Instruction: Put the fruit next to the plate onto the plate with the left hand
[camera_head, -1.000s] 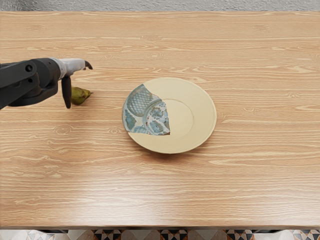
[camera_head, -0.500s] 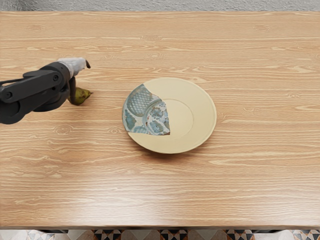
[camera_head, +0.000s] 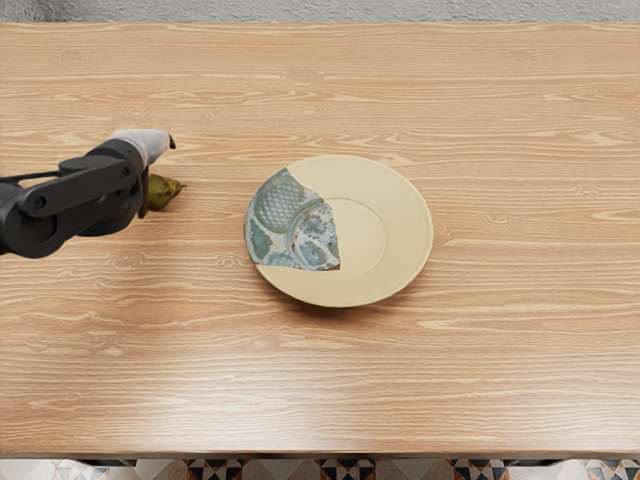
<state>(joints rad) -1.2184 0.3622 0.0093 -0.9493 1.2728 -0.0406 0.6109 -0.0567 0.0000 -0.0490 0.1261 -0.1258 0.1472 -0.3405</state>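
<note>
A small green-yellow pear (camera_head: 164, 190) lies on the wooden table, left of the plate (camera_head: 390, 230). The plate is cream with a blue-patterned patch on its left side and holds nothing. My left hand (camera_head: 150, 160) hangs right over the pear's left end, at the end of the dark forearm (camera_head: 70, 200) that comes in from the left edge. The forearm hides most of the hand. One thumb tip (camera_head: 172, 143) sticks out above the pear, and the fingers look spread, not closed on the fruit. The pear still rests on the table. The right arm is out of view.
The wooden table (camera_head: 500, 380) fills the view, with its front edge at the bottom and its far edge at the top. A gap of bare wood separates the pear from the plate's left rim.
The left arm has swung lower and towards the pear, so the forearm now covers the hand and its downward-pointing fingers. The pear and plate have not moved.
</note>
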